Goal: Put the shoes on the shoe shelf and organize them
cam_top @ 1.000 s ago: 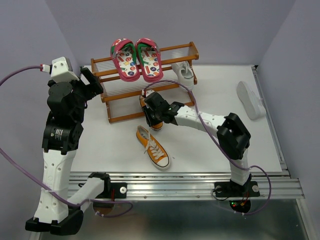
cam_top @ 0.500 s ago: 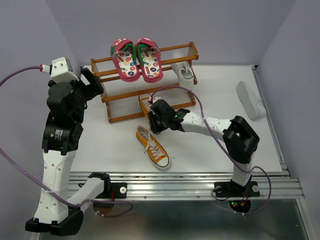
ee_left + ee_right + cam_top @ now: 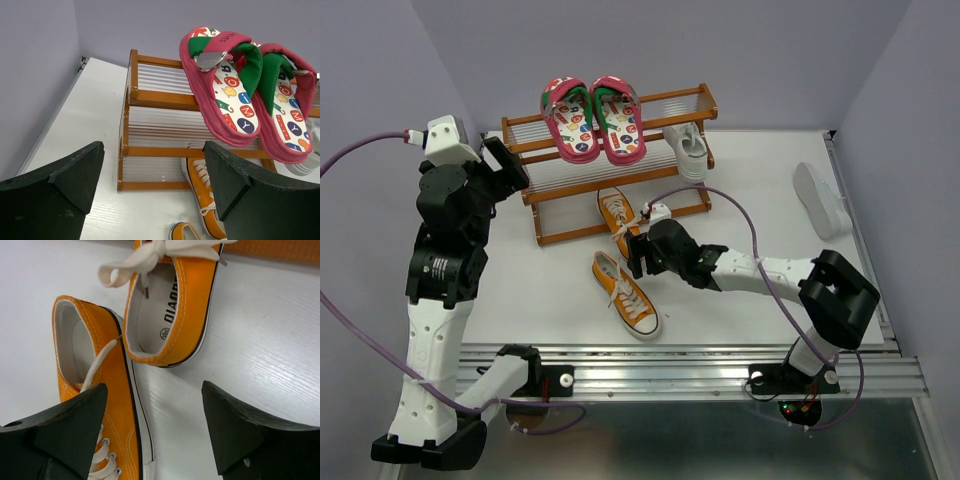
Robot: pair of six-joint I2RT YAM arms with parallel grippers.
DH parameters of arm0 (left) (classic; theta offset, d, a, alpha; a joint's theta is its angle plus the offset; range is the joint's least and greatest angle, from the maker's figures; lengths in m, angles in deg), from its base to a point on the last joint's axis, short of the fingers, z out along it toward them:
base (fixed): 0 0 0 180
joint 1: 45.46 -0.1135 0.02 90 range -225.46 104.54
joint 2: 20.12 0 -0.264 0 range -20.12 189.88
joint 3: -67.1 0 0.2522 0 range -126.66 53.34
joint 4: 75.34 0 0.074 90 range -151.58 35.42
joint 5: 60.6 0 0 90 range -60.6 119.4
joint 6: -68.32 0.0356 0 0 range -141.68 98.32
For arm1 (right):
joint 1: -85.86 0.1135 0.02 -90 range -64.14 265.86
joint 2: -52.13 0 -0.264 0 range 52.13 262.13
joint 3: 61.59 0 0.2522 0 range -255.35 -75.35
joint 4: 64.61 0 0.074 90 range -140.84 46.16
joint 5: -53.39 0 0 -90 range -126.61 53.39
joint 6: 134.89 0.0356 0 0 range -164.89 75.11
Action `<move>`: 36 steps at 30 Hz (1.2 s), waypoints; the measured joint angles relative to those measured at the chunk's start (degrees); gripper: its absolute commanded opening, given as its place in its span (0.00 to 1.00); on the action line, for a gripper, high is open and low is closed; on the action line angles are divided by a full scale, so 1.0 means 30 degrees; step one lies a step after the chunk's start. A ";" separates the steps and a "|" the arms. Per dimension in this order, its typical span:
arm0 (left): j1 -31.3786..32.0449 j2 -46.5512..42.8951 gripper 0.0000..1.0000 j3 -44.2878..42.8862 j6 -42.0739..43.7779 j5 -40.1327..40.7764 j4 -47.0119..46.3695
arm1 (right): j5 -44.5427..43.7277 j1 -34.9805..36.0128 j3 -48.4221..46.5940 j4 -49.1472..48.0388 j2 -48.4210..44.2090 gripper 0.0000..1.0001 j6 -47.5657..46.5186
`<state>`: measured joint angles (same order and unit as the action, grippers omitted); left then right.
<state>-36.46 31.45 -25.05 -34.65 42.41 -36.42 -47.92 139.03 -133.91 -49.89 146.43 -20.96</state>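
One orange sneaker [image 3: 618, 210]: front half in the shoe shelf's bottom tier, heel sticking out; insole print begins "DIA".
Other orange sneaker [image 3: 625, 292]: table, just beside.
Pink pair [image 3: 592, 118]: top tier.
Left gripper [image 3: 154, 150]: jaws wide, empty.
Right gripper [image 3: 154, 390]: jaws wide, empty, over both heels.

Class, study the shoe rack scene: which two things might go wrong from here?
The right gripper hangs open close to the loose lace of the orange sneaker; it might snag. The pink pair overhangs the top tier of the shoe shelf; a bump may tip it off.
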 measured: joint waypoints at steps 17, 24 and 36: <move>0.0000 0.0430 0.91 0.0663 -0.0284 -0.0393 -0.0036 | -0.2594 0.1188 0.5195 -0.9916 -0.0918 0.89 -0.3009; 0.0000 0.0401 0.91 0.1151 -0.0437 -0.0379 -0.0124 | -0.3322 0.1435 0.4969 -1.0775 0.0597 0.81 -0.3832; 0.0000 0.0153 0.91 0.1304 -0.0554 0.0036 -0.0153 | -0.4750 0.1435 0.3949 -1.1664 0.2259 0.66 -0.3949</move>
<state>-36.46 31.91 -21.14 -36.31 42.52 -36.87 -62.17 143.33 -122.07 -84.89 153.20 -32.81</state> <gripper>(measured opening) 0.916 0.685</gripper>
